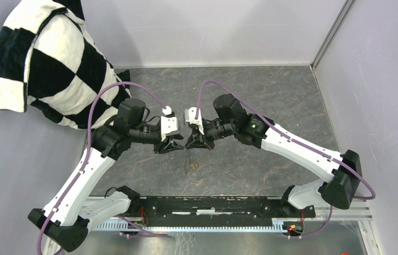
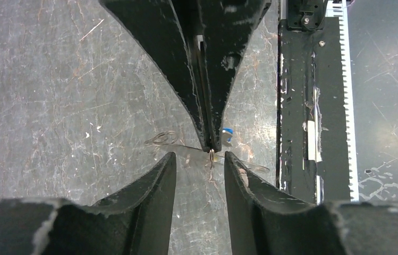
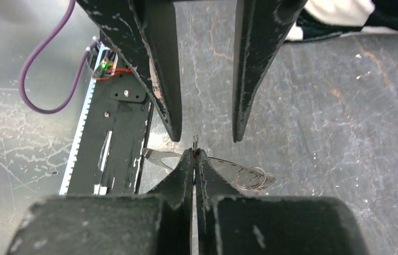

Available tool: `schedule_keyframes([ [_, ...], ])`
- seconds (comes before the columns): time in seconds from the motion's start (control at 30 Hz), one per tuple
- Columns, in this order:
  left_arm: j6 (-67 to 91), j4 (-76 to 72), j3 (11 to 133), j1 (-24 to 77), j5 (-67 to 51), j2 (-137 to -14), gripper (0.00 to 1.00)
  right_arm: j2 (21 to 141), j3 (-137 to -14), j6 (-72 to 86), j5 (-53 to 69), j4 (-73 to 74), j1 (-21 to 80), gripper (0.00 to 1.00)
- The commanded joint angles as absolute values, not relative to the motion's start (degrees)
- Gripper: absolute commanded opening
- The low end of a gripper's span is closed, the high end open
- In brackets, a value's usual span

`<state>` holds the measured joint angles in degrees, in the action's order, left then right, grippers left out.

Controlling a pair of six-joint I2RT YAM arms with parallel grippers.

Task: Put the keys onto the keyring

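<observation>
Here the two arms meet tip to tip over the middle of the dark marbled table [image 1: 271, 90]. The right gripper [image 3: 194, 155] has its fingers pressed together, and they pinch a thin piece of grey wire, the keyring [image 3: 194, 141]. A short end of the wire stands out just past the fingertips. The left gripper [image 2: 200, 155] faces it from the left with its two fingers spread apart. Its tips are on each side of the right gripper's tip and of the wire, and I see no contact between them. So the keyring is held only by the right gripper, above the table and between the left gripper's fingers. In the left wrist view the key with the blue head [image 2: 227, 130] shows just behind the right gripper's tip, on the near side. Only a small part of its blue cover can be seen, and I cannot tell if it hangs or lies on the table. On the far side of the grip there is a small bunch of thin wire loops [image 3: 252, 179], blurred. Whether the loops are part of the keyring I cannot tell. A black rail [image 1: 212, 204] runs along the near edge of the table, between the arm bases. A black and white checkered cloth [image 1: 48, 64] hangs at the far left.
</observation>
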<state>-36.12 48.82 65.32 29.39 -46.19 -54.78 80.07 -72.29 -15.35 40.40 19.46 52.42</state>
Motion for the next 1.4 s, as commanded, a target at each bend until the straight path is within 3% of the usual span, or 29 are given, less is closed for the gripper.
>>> schedule_keyframes([
  [0.0,-38.9,49.0,67.3,29.6,-45.3,-55.1,0.43,80.8,-77.1,-17.6,39.5,22.7,53.0,0.01],
  [0.17,-39.9,51.7,67.3,29.6,-47.3,-55.5,0.34,81.0,-78.3,-16.7,39.9,22.1,53.3,0.00],
  [0.33,-40.1,54.0,67.7,29.6,-48.3,-55.9,0.43,81.7,-79.3,-16.3,40.2,22.2,53.6,0.00],
  [0.5,-40.6,53.6,67.0,29.7,-48.9,-55.4,0.43,81.9,-79.5,-15.5,41.0,21.1,53.8,0.00],
  [1.0,-40.7,53.7,66.7,29.6,-48.0,-56.7,0.02,82.3,-80.2,-13.8,43.3,18.9,54.1,0.00],
  [1.07,-41.0,54.3,66.7,29.6,-47.9,-56.9,0.03,82.0,-80.1,-13.5,43.6,18.5,54.1,0.00],
  [1.13,-41.0,54.4,66.7,29.7,-48.3,-57.0,0.14,81.8,-80.1,-13.4,44.1,18.2,54.1,0.00],
  [1.27,-41.0,54.4,67.3,29.7,-48.9,-57.4,0.22,81.7,-79.8,-13.4,44.6,18.2,54.1,0.01],
  [1.37,-41.2,54.4,68.0,29.7,-49.0,-57.9,0.19,81.6,-79.7,-13.4,44.9,18.2,54.1,0.00],
])
